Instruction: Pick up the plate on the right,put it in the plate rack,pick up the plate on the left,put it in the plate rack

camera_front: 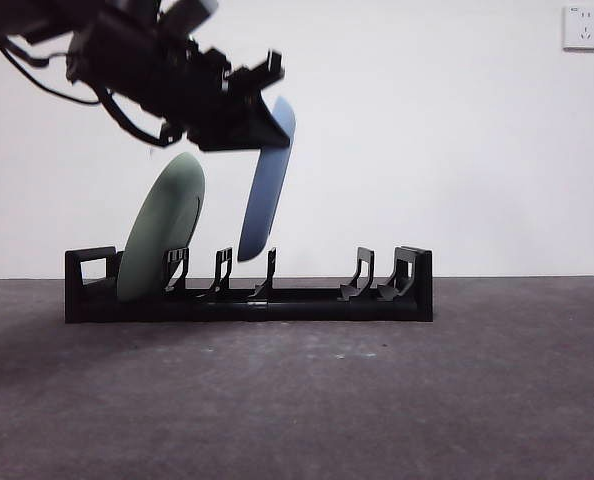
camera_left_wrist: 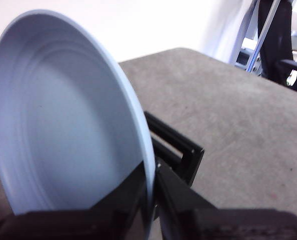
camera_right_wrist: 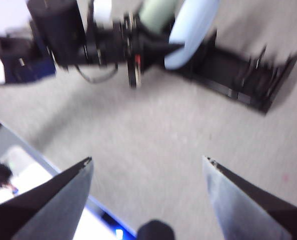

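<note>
1. Already seated: green plate (camera_front: 162,228), leaning in a slot near one blocky end of the rack (camera_front: 249,290).
2. Halfway, judging by that: blue plate (camera_front: 268,180) not yet slotted, hanging tilted above the rack, lower edge just over the dividers beside the green plate.
3. Left tool (camera_front: 239,110) clenched on the blue plate's rim.
4. Right tool (camera_right_wrist: 147,167) released, well apart from the rack, holding nothing.
5. Plates smooth, round, shallow, matte; rack black plastic with upright slotted dividers; worktop (camera_front: 377,400) grey, finely textured.
</note>
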`<action>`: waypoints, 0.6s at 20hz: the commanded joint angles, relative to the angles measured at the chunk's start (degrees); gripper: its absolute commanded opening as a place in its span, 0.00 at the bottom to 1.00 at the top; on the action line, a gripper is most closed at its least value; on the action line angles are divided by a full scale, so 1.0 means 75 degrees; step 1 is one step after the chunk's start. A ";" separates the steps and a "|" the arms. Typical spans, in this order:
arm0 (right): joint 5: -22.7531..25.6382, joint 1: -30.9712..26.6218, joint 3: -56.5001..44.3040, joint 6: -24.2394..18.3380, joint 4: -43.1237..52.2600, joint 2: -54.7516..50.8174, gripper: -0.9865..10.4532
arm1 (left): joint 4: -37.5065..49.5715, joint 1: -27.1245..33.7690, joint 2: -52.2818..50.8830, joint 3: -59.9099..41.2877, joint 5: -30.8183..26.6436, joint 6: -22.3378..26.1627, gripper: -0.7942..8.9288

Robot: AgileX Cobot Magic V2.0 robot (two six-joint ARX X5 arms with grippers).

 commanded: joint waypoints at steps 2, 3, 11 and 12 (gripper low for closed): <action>-0.0017 0.0012 -0.0851 -0.0102 -0.0166 0.0009 0.41 | 0.0280 0.0035 0.0198 -0.0003 -0.0035 0.0070 0.07; -0.0017 0.0012 -0.1078 -0.0140 -0.0154 0.0009 0.41 | 0.0286 0.0067 0.0254 -0.0003 -0.0029 0.0087 0.07; -0.0023 0.0012 -0.2212 -0.0143 0.0396 0.0009 0.41 | 0.0029 0.0175 0.0708 -0.0003 -0.0393 0.0221 0.07; -0.0020 0.0012 -0.2241 -0.0143 0.0420 0.0009 0.41 | -0.0070 0.0175 0.0711 0.0000 -0.0490 0.0329 0.07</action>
